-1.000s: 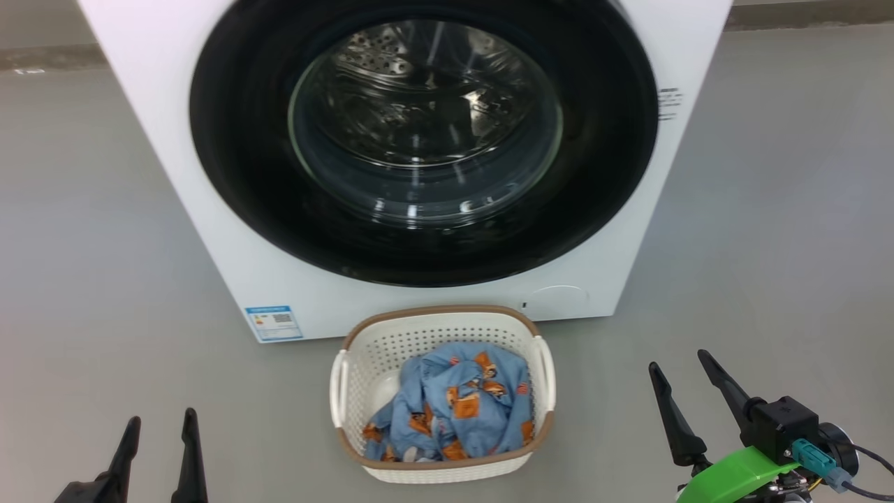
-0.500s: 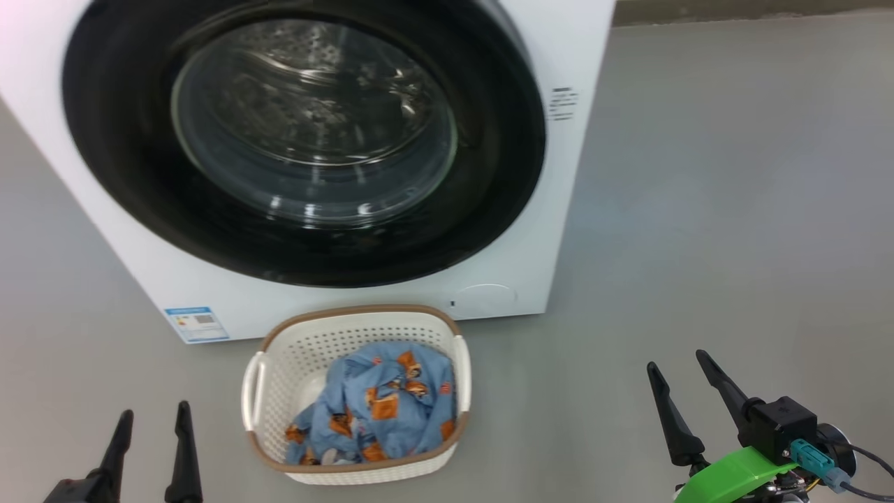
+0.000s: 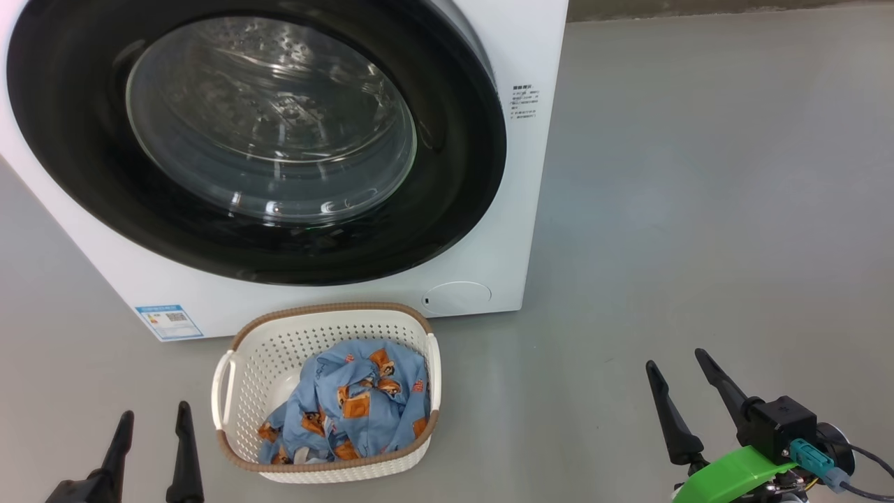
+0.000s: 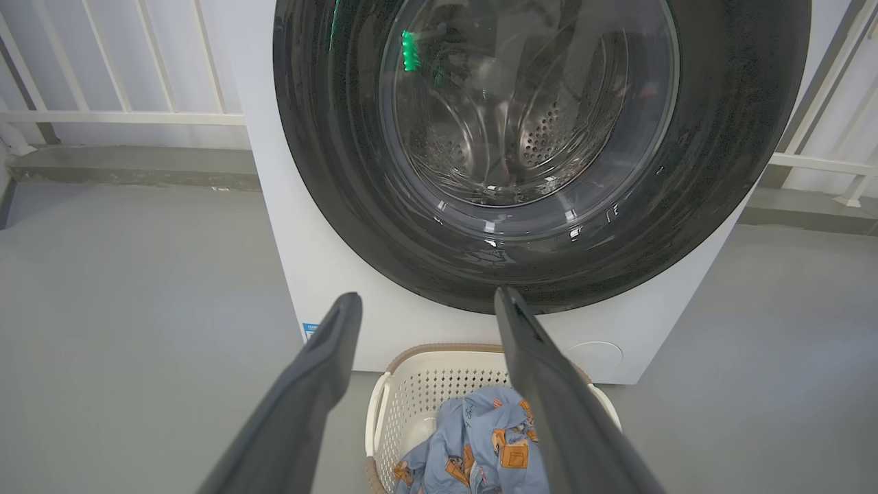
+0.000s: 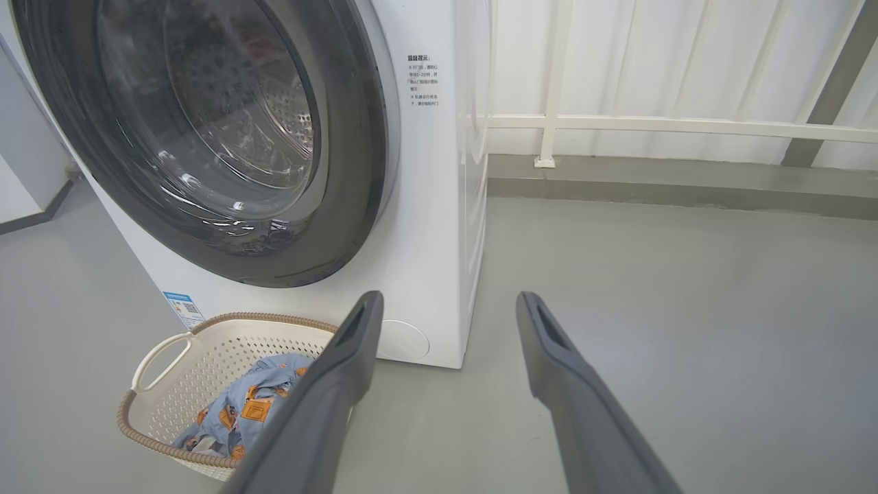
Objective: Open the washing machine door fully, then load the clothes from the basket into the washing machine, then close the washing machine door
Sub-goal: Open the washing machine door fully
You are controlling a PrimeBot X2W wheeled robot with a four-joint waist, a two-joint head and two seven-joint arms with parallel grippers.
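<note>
Left gripper [image 3: 154, 411] sits low with its two dark fingers spread apart and empty. The right gripper [image 3: 675, 359] is open as well, holding nothing, with its fingers over bare grey floor [image 3: 698, 209].

Just to the right of the left gripper, and a little ahead of its fingertips, stands the basket [image 3: 279, 349], cream-white and perforated, with a brown woven-look rim. It sits on the floor, well to the left of the right gripper. In it lie the clothes [image 3: 356, 409], a crumpled heap of light blue fabric with orange and brown patches. They are bunched toward the side farther from the left gripper, leaving bare basket bottom on the nearer side. Neither gripper touches the basket or the clothes.

Beyond the basket, ahead of both grippers, stands the white washing machine [image 3: 531, 175]. Its glossy black door [image 3: 454, 175] is closed against the front. Through the door's bulging glass window [image 3: 272, 119] the perforated steel drum [image 3: 279, 84] shows.

From the left wrist, the door is straight ahead past the fingertips, with the basket below it, partly behind one finger. From the right wrist, the machine is ahead and to the left, and one finger crosses the basket's near corner. A blue label sticker [image 3: 163, 321] and a round cap [image 3: 457, 297] sit low on the machine's front, on either side of the basket.
</note>
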